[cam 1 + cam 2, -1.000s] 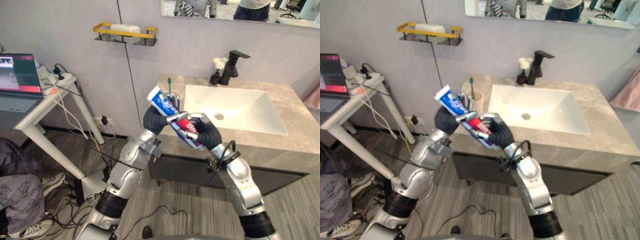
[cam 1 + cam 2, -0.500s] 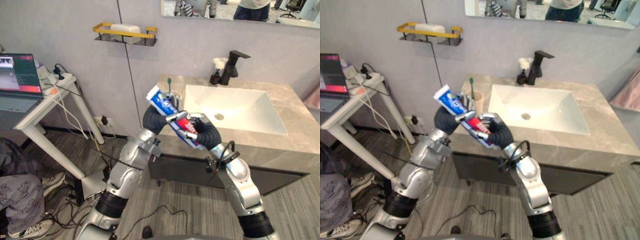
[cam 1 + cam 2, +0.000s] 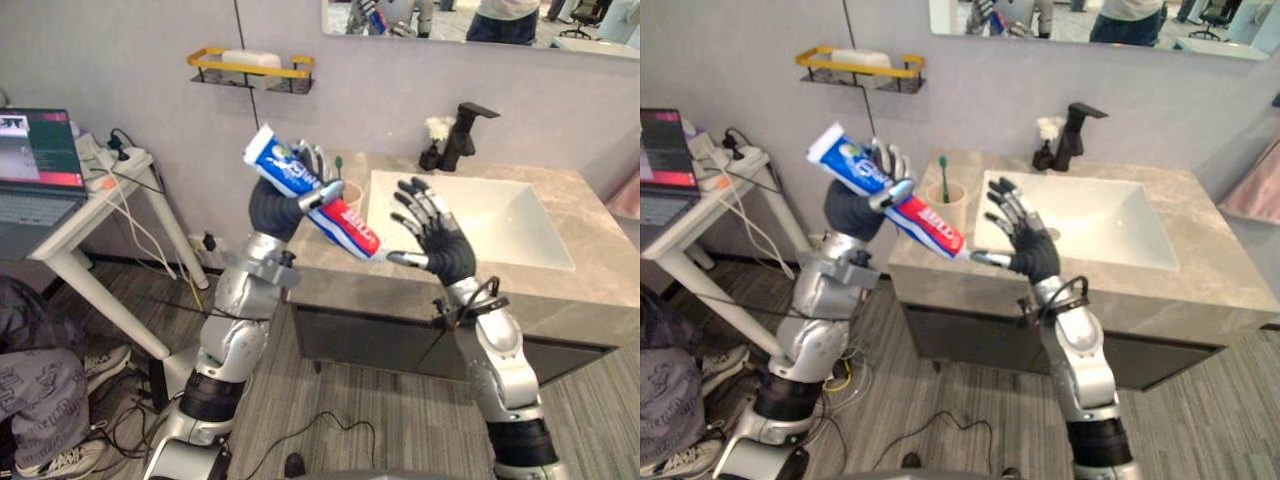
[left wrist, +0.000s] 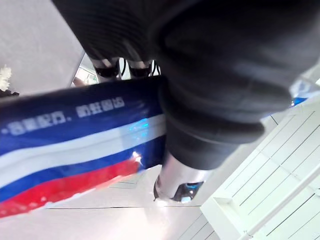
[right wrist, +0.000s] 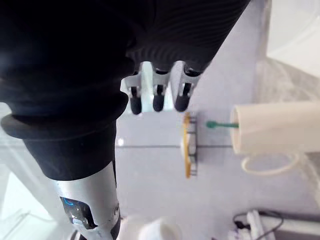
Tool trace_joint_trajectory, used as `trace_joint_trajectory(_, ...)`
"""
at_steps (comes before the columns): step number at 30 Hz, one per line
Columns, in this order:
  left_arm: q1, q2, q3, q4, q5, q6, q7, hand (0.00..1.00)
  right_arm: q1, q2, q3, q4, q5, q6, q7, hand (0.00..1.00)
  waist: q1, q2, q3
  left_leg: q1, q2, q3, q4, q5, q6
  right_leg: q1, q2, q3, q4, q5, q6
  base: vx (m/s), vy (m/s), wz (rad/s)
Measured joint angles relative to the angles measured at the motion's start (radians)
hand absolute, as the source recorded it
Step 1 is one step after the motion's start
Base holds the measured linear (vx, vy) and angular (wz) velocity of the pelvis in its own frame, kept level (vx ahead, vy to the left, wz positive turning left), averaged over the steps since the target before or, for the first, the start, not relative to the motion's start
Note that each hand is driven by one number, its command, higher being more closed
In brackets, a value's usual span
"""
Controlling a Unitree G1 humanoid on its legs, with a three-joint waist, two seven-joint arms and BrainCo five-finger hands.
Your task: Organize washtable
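A large blue, white and red toothpaste tube [image 3: 312, 192] is held up in the air by my left hand [image 3: 312, 168], whose fingers curl round its middle; the tube [image 4: 70, 145] slants down toward the counter's left end. My right hand [image 3: 430, 228] is open, fingers spread, just right of the tube's lower end and apart from it, above the sink's near left corner. Behind the tube stands a beige cup [image 3: 948, 204] with a green toothbrush [image 3: 943, 172] upright in it. The cup [image 5: 277, 128] and toothbrush also appear past my right hand's straight fingers [image 5: 157, 95].
A white basin [image 3: 470, 215] is set in the grey stone counter [image 3: 590, 290], with a black faucet [image 3: 466, 132] behind it. A yellow wall shelf [image 3: 250, 68] holds a white soap. To the left a white side table [image 3: 75, 225] carries a laptop [image 3: 38, 160] and cables.
My right hand has let go of the tube and opened, moving to the right. My left hand has lifted the tube up and to the left.
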Motion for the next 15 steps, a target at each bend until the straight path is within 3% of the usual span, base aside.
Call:
trace_joint_trajectory(10, -0.084, 0.018, 0.040, -0.002, 0.082, -0.025, 0.048, 1.00, -0.037, 0.006, -0.106, -0.071, 0.067, -0.043, -0.075, 0.00, -0.001, 0.001, 0.000, 0.005, 0.001, 0.007, 0.000, -0.003, -0.005, 0.007, 0.001, 0.001, -0.005, 0.000, 0.000, 0.00, 0.000, 0.00)
trace_joint_trajectory(15, -0.218, 0.090, 0.110, 0.052, 0.185, -0.052, 0.112, 1.00, 0.037, 0.023, -0.093, -0.090, 0.187, -0.074, -0.074, 0.00, -0.006, 0.001, 0.001, 0.008, 0.001, 0.022, 0.000, -0.004, -0.005, 0.005, 0.001, 0.008, -0.005, 0.000, 0.000, 0.00, 0.002, -0.03)
